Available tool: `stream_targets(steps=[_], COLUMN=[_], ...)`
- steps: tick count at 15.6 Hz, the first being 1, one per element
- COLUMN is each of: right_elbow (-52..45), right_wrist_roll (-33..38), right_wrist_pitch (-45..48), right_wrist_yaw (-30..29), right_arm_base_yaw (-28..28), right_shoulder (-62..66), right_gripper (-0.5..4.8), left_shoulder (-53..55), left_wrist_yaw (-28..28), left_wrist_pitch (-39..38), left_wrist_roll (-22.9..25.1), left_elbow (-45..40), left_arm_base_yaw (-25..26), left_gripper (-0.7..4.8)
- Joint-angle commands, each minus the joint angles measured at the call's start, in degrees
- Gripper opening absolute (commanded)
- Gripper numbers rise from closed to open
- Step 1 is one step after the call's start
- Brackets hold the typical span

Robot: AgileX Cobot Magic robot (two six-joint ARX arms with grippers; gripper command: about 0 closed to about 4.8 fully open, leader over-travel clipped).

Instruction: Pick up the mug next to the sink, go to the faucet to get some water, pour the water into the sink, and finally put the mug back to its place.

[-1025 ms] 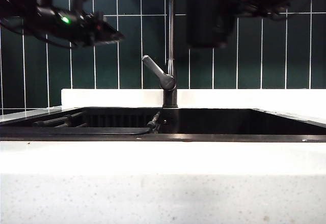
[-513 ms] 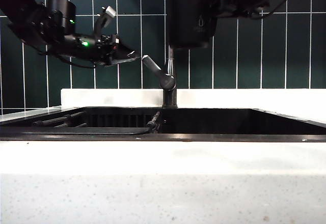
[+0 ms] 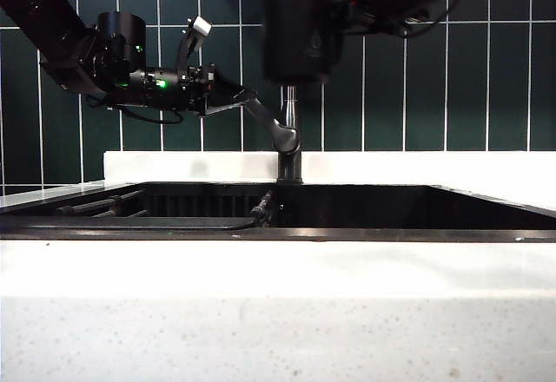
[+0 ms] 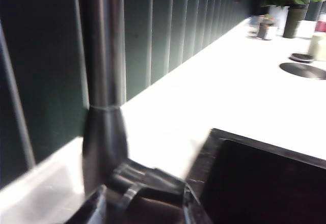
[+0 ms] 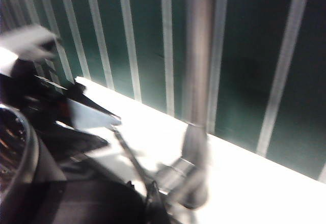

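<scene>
Exterior view: the sink point(image 3: 408, 210), a wide black basin, spans the lower middle of the frame, with the faucet point(image 3: 290, 135) rising at centre. At upper centre the right gripper point(image 3: 340, 7), jaws clamped, holds the mug point(image 3: 294, 30) upright in front of the faucet pipe. From the upper left the left gripper point(image 3: 233, 97), jaws part open and empty, reaches the tip of the lever handle point(image 3: 268, 123).

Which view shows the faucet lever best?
The exterior view: the whole grey lever shows in profile, with the left pincer at its tip. The left wrist view shows it blurred and close; the right wrist view gives only a blurred part at the faucet's base.
</scene>
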Motion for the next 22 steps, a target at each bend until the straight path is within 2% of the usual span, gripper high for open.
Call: stream_targets(steps=[1, 3, 6, 11, 16, 20, 22], right_elbow=[0.52, 0.55, 0.55, 0.52, 0.52, 0.52, 0.46], right_wrist_roll=[0.24, 0.24, 0.26, 0.24, 0.24, 0.22, 0.24], right_wrist_pitch=[1.97, 1.86, 1.81, 1.79, 1.79, 1.01, 0.46], right_wrist_yaw=[-0.15, -0.22, -0.31, -0.33, -0.35, -0.35, -0.35], right_arm_base_yaw=[0.33, 0.33, 0.33, 0.33, 0.33, 0.33, 0.33], right_shoulder=[-0.55, -0.57, -0.57, -0.57, -0.55, -0.55, -0.55], right_gripper=[-0.03, -0.03, -0.03, -0.03, -0.03, -0.03, -0.03], left_shoulder=[-0.15, -0.17, -0.2, -0.2, -0.13, -0.09, -0.09], left_wrist_yaw=[3.91, 8.2, 11.89, 12.0, 8.11, 7.26, 3.13], left_wrist_pitch=[0.52, -0.17, -2.27, -3.28, -3.15, -3.19, -3.28], left_wrist_roll=[-2.23, -4.63, -4.94, -4.96, -2.58, -0.55, 0.87], left_elbow=[0.15, 0.15, 0.15, 0.15, 0.15, 0.17, 0.17], left_arm_base_yaw=[-0.09, -0.09, -0.2, -0.15, -0.2, -0.87, -0.98], left_gripper=[1.87, 1.83, 1.8, 1.79, 1.79, 1.78, 1.79])
